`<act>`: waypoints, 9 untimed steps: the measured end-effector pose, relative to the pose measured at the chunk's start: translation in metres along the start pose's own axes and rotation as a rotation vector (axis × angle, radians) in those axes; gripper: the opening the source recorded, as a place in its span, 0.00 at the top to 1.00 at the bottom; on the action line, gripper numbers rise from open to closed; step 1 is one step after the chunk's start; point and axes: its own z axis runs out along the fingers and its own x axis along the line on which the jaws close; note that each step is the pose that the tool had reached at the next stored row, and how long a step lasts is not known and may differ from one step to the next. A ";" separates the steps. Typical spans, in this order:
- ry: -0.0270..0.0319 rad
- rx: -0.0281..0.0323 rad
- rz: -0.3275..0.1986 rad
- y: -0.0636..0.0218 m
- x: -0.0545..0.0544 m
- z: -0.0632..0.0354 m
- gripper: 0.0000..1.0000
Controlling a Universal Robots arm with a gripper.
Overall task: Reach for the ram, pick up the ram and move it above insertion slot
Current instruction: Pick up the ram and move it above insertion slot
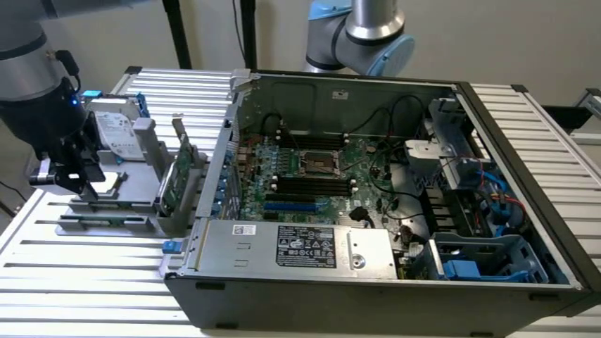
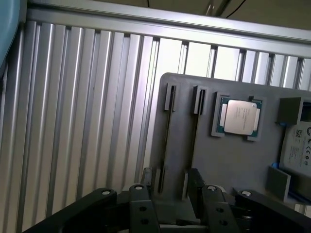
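The slatted table [image 1: 84, 282] carries an open computer case [image 1: 376, 303] toward the exterior view's right, with a fixture tray [image 1: 131, 179] just beside it on the exterior view's left. Inside the case, the motherboard [image 1: 310, 176] lies behind the power supply [image 1: 291, 246], which sits against the near wall. On the tray, the hard drive [image 1: 112, 130] stands at the far end and the expansion card [image 1: 179, 176] stands along the edge nearest the case. The CPU [image 2: 239, 116] sits between the drive and the ram [image 1: 98, 220], which lies along the near edge. The gripper [image 1: 80, 186] hangs over that near end.

Hard drive [image 2: 299, 148] cut off by picture's edge, ram [image 1: 105, 220] detail too small
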 end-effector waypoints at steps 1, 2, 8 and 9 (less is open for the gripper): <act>0.0000 0.0000 0.000 0.0000 0.000 0.0018 0.58; 0.0000 -0.0001 0.000 -0.0001 0.000 0.0037 0.58; 0.0000 0.0000 0.000 -0.0004 0.000 0.0147 0.58; 0.0000 0.0000 0.000 -0.0004 0.000 0.0165 0.58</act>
